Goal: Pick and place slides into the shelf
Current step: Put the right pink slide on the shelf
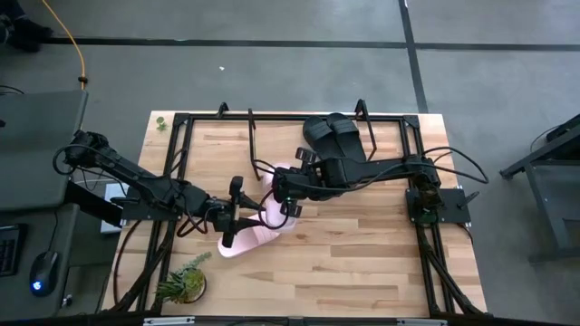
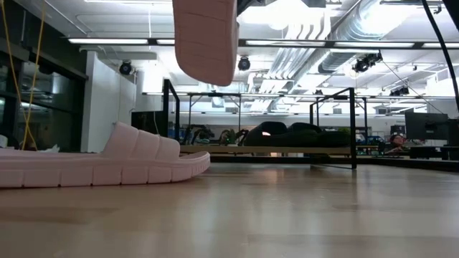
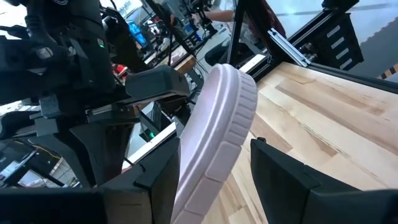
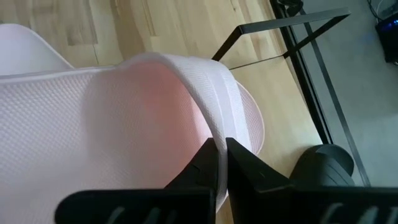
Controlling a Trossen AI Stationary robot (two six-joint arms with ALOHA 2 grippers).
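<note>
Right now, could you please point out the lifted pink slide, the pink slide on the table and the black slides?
lifted pink slide (image 2: pixel 206 39): low view, sole.
pink slide on the table (image 2: pixel 136 154): low view, strap.
black slides (image 1: pixel 337 134): high view, strap.

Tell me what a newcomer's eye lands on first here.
First, the pale pink slide hanging in the air above mid-table, its strap pinched in the shut right gripper. The open left gripper straddles that slide's sole edge. A second pink slide lies flat on the table, and black slides already sit on the shelf.
</note>
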